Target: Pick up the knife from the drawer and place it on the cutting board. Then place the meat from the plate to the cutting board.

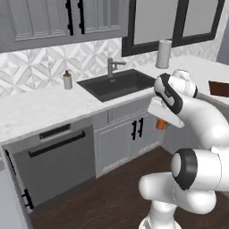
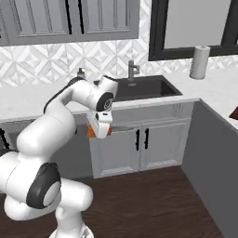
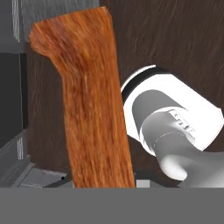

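My gripper (image 1: pixel 159 120) hangs in front of the sink cabinet, above the floor, and is shut on the knife (image 1: pixel 161 124). Its orange handle sticks out on the left of the white hand (image 2: pixel 99 124) in the right base view. In the hand view the knife handle (image 3: pixel 89 109) runs upright, close to the camera, over dark floor; the blade is hidden. The cutting board (image 1: pixel 219 88) lies on the counter at the far right, and a corner of the cutting board (image 2: pixel 234 113) shows at the right edge. The drawer, plate and meat are out of view.
A black sink (image 1: pixel 118 83) with a faucet (image 1: pixel 112 67) sits in the white counter (image 1: pixel 36 107). A paper towel roll (image 1: pixel 163 53) and a soap bottle (image 1: pixel 67 80) stand at the back. A dishwasher (image 1: pixel 53 161) and cabinet doors (image 1: pixel 129 138) face the wooden floor (image 1: pixel 112 197).
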